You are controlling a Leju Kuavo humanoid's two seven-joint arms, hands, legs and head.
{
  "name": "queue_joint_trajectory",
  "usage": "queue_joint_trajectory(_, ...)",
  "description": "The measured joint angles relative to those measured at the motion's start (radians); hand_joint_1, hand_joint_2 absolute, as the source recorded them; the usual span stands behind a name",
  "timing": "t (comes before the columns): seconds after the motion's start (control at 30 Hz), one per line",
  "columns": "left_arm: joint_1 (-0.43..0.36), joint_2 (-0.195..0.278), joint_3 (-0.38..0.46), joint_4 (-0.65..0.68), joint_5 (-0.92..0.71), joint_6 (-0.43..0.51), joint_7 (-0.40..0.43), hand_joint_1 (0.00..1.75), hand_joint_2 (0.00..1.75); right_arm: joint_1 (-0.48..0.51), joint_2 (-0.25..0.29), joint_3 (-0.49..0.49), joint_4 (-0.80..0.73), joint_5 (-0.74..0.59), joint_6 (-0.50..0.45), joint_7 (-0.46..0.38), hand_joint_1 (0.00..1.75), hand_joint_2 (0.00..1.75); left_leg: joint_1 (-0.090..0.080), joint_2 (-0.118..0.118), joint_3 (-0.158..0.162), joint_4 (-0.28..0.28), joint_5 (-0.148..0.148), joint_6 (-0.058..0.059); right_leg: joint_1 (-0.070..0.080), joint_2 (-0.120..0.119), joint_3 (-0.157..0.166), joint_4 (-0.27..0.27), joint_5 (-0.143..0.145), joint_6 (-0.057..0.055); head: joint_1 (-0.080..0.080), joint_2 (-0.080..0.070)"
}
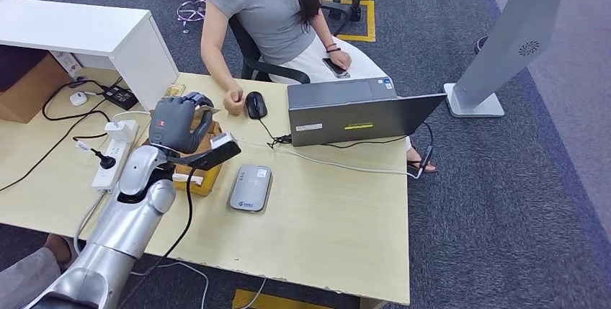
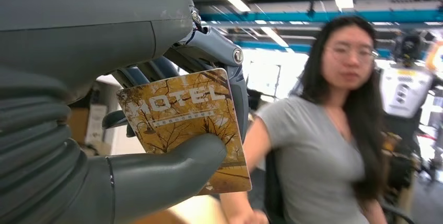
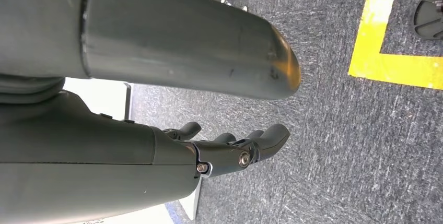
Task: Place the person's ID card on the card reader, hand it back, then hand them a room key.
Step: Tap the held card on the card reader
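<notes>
One room key [image 2: 183, 125] pinched in my left hand [image 1: 176, 123], thumb on face, fingers behind, raised over desk [image 1: 324, 215] toward person [image 1: 263, 10]. Thin, stiff, light, slick; edge grip best. Card's lower part hidden by thumb. Right hand [image 3: 235, 151] hangs over floor, fingers loose, holding nothing. Card reader [image 1: 251, 187] lies bare.

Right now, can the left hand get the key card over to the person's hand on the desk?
Probably yes. The left hand holds the key card raised above the desk, and the person's hand rests close ahead of it. Nothing stands between them; the mouse lies off to the side.
</notes>
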Motion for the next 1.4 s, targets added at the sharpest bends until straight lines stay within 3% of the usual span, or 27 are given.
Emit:
queue_joint_trajectory(0.33,0.049,-0.062,-0.084,0.009,-0.021,-0.016,0.001,1.75,1.75,0.0,0.0,0.0,0.002,0.004,-0.002,-0.007,0.0,0.0,0.0,0.0,0.0,0.0,0.0,0.0,0.0,0.0,0.0,0.0,0.0,0.0,0.0,0.0)
queue_joint_trajectory(0.87,0.07,-0.106,-0.133,0.083,-0.05,-0.07,0.021,1.75,1.75,0.0,0.0,0.0,0.005,0.004,0.001,-0.004,0.0,0.0,0.0,0.0,-0.001,0.0,0.0,0.0,0.0,0.0,0.0,0.0,0.0,0.0,0.0,0.0)
queue_joint_trajectory(1.4,0.061,-0.134,-0.175,0.229,-0.088,-0.154,0.096,1.75,1.75,0.0,0.0,0.0,0.005,0.004,0.001,0.007,0.0,0.0,0.0,-0.001,0.0,0.0,0.0,0.0,0.0,0.0,0.0,0.0,0.0,0.0,0.0,0.0)
